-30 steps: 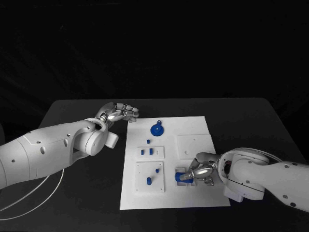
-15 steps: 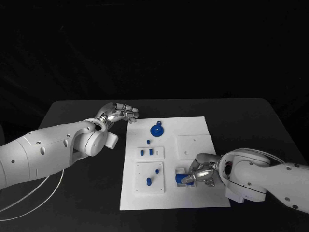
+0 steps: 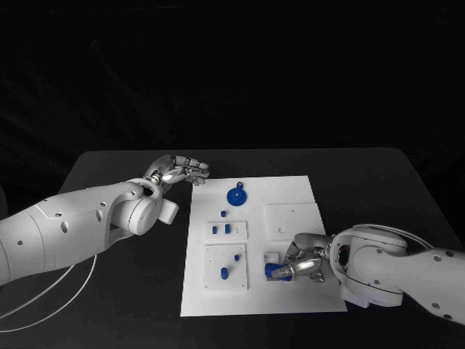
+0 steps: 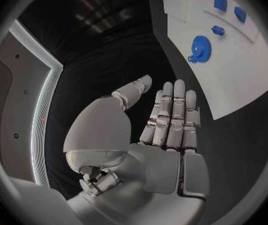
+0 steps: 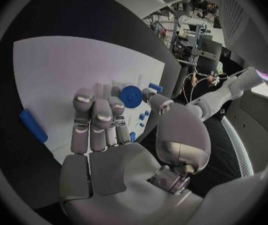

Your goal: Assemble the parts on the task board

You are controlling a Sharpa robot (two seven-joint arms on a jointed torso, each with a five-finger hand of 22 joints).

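Head view: right hand (image 3: 301, 263), fingers apart and empty, hovers over the flat white task board's (image 3: 296, 190) 5 o'clock beside a small blue cylindrical part (image 3: 273, 270); left hand (image 3: 179, 169), fingers apart, hovers over the black tabletop (image 3: 118, 171) off the board's 10 o'clock corner.

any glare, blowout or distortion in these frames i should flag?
Head view: task board bright against the dark table, right hand shows specular glints, background black. Left wrist view: strong fisheye, board edges bend, left hand evenly lit. Right wrist view: board dull light grey behind the fingers, room lights glare at the rim.
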